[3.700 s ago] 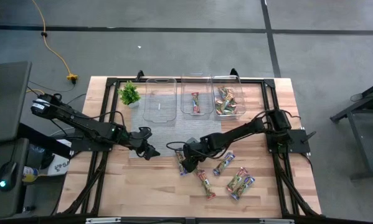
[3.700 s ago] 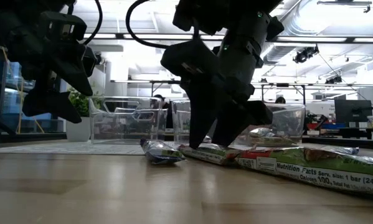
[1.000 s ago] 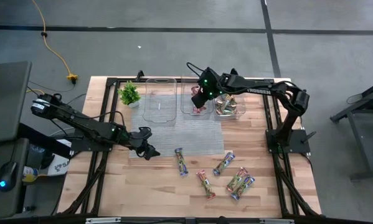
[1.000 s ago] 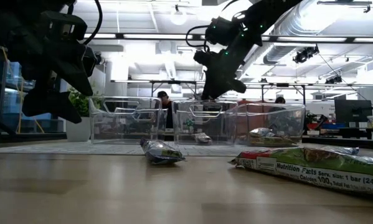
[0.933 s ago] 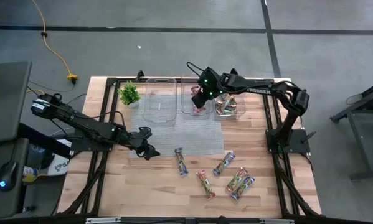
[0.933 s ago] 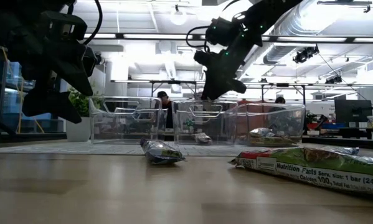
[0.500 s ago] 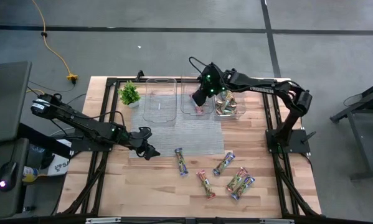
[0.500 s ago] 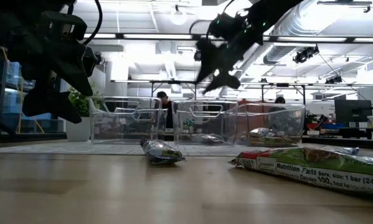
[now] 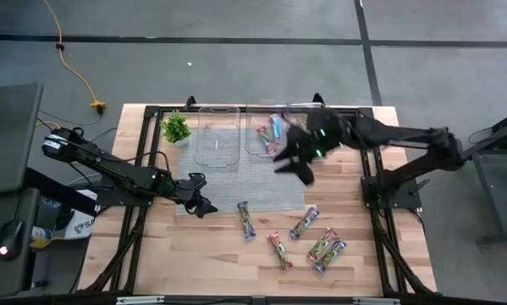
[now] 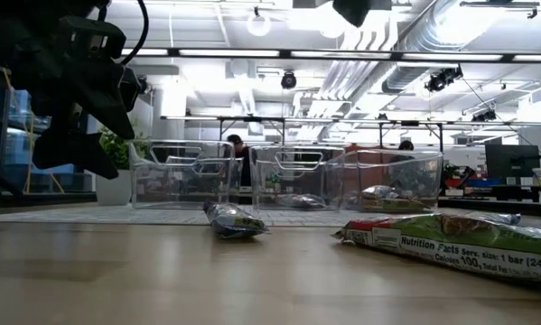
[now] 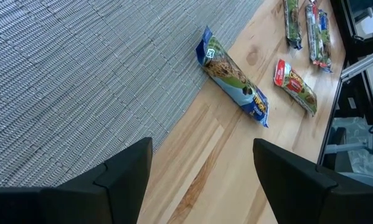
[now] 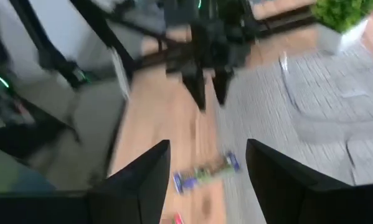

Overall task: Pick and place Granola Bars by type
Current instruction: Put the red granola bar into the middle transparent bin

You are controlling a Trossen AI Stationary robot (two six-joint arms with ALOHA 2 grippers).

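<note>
Several granola bars lie flat on the wooden table: a blue-purple one (image 9: pixel 247 219) at the mat's near edge, a red-pink one (image 9: pixel 278 250), another blue-purple one (image 9: pixel 305 222) and two green-tan ones (image 9: pixel 321 247). The blue-purple bar also shows in the left wrist view (image 11: pixel 233 74). More bars lie in the middle tub (image 9: pixel 266 131) and the right tub (image 10: pixel 387 181). My right gripper (image 9: pixel 294 166) hangs open and empty above the mat's right part, near the middle tub. My left gripper (image 9: pixel 198 203) is open and empty over the mat's near left corner.
Three clear tubs stand in a row at the far edge, and the left tub (image 9: pixel 217 135) holds nothing. A small green plant (image 9: pixel 176 128) stands to their left. A grey woven mat (image 9: pixel 236 174) lies before the tubs. Black frame rails run along the table's edges.
My right gripper has risen from just above the middle tub and swung toward the table's near edge, out over the mat; it has left the top of the low view. The bars on the table have kept still.
</note>
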